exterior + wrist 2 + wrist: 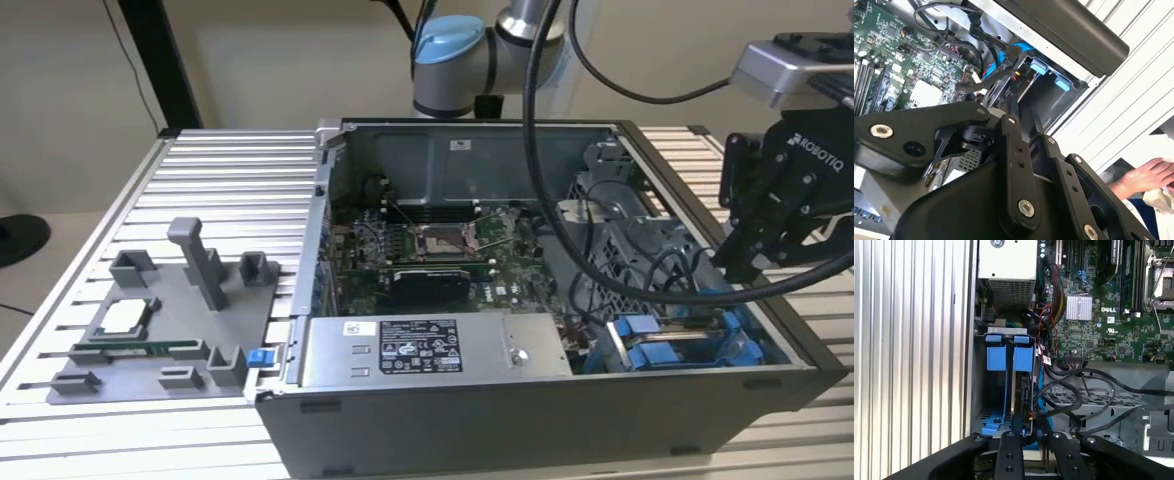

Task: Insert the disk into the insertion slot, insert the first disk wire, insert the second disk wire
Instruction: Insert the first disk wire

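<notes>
Exterior view first: the claw (742,268) hung over the near corner of the open computer case (534,420) on the exterior view's right. Its tips pointed down at the insertion slot (674,350) with its blue tabs, a bit above it and not touching as far as I could see. The claw looked open. The silver power supply box (414,350) sat just to the exterior view's left of the slot. The grey fixture tray (147,330) lay well apart from it on the slatted table (227,180).

First wrist view: looking down into the cage, the disk (1023,367) stood on edge in its blue carrier inside the slot, right under the claw tips. Black cables (1079,390) looped just beside it, with the motherboard (1104,315) past them. The fingers (1006,455) sat apart and I couldn't make out anything pinched between them.

Second wrist view: the two fingertips ran nearly parallel with a clear gap between them, aimed at the blue tabs. A black cable crossed just ahead of them, and a person's hand (1146,175) showed beyond the table's edge
</notes>
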